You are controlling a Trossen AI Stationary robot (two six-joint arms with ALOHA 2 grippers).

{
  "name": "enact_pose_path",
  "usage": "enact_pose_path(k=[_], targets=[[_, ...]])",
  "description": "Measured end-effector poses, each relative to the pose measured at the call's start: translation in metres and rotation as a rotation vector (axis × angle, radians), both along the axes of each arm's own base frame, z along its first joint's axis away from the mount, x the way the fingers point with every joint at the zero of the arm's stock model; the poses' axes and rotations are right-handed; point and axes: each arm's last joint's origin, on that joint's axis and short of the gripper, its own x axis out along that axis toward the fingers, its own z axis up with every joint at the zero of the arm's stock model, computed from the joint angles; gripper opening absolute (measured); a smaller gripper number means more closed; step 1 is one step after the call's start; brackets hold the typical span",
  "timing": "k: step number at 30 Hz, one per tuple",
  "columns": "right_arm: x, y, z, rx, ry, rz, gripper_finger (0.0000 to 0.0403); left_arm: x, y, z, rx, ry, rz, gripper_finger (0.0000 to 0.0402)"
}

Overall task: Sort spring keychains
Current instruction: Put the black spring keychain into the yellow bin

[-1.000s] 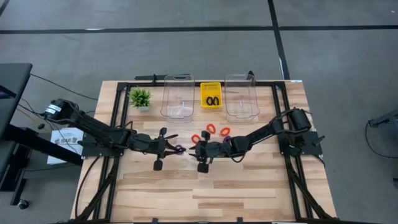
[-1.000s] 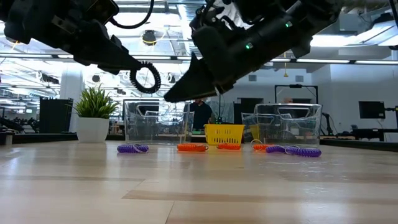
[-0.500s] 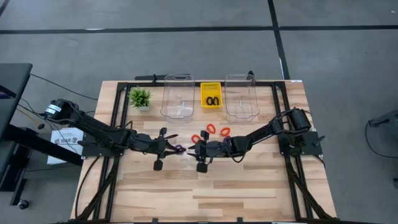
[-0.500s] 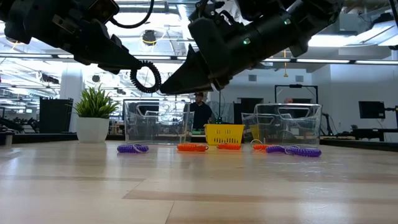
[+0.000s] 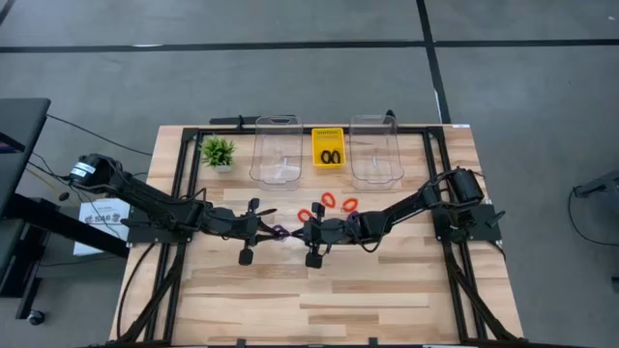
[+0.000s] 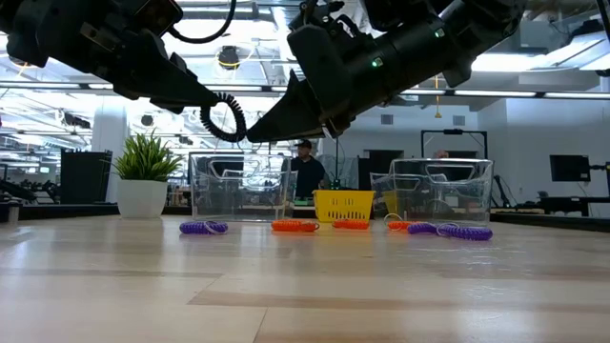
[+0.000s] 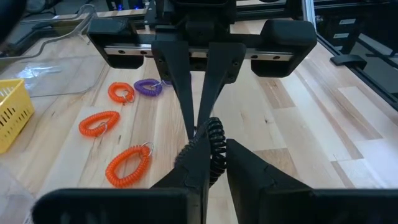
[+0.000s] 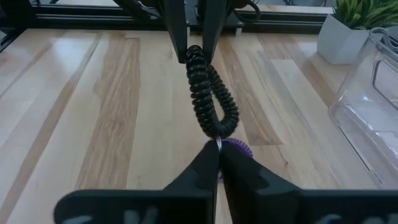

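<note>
Mid-handover above the middle of the wooden surface: our left pincer and right pincer are both clamped on the black coiled spring keychain. Next, we judge, the left lets go.

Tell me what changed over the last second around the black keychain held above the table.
The right tool moved in toward the left tool and closed on the free end of the black spring keychain, which the left tool was already gripping. The keychain now hangs between both tools, clear of the table. The left arm held its place, and the keychains lying on the table, the bins and the plant stayed as they were.
</note>
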Motion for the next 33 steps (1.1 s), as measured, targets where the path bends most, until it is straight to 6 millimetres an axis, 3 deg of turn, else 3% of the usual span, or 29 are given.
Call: enact_pose_path(k=[15,33], targets=[[-0.0001,0.0000,-0.0002,-0.014,0.002,0.007,0.0002,0.0000,0.0001,0.0001,-0.001,-0.002,0.000,0.0051],[-0.0002,0.0000,-0.0001,-0.014,0.003,0.007,0.0002,0.0004,-0.0001,0.0012,-0.005,-0.014,0.001,0.0137]])
